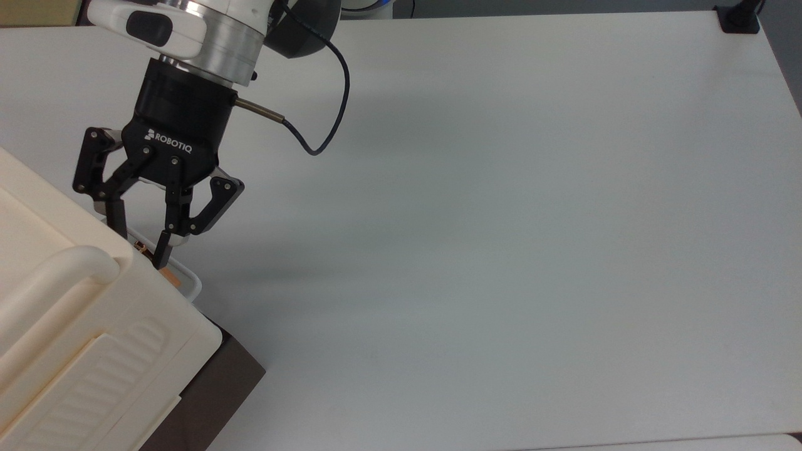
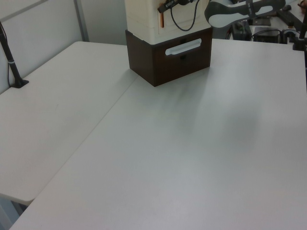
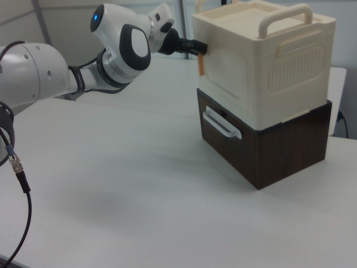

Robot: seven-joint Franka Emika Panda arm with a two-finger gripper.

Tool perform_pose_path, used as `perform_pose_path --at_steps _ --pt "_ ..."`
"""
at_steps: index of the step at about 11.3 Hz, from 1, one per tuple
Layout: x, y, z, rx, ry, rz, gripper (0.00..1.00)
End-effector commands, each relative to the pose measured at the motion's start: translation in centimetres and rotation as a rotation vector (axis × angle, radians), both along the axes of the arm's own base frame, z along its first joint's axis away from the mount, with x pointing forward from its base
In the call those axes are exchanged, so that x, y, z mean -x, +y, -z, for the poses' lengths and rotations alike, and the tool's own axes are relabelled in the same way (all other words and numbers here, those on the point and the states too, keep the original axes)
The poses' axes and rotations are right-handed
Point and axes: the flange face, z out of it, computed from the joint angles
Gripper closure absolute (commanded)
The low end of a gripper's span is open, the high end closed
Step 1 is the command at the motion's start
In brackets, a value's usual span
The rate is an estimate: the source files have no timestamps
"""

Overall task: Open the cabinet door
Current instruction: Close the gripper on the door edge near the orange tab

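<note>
The pincer point(image 1: 139, 245) is seen in the upper left of the top view, its fingers narrowed about the small latch strip point(image 1: 168, 274) with orange-brown marks; a firm grip cannot be confirmed. The strip runs along the edge of the cabinet door point(image 3: 228, 72), the recessed cream face in the upper right of the right view. The cream cabinet point(image 3: 290, 72) is stacked on a dark brown drawer box point(image 3: 262, 145) upon the desk point(image 1: 501, 219). The door is judged light, stiff and smooth plastic; hold is best taken at the latch edge, away from the hinge.
</note>
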Motion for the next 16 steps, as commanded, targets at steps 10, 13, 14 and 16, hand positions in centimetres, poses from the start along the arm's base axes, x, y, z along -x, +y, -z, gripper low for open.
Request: perform_pose_path --at_steps 10,13,14,16 --pt "0.7 2.6 1.9 -0.089 0.025 -0.019 0.83" --pt "0.8 2.4 1.8 -0.109 0.022 -0.012 0.95" --pt "1.2 2.1 1.6 -0.127 0.023 -0.005 0.97" --pt "3.0 2.2 1.7 -0.147 0.047 -0.002 0.98"
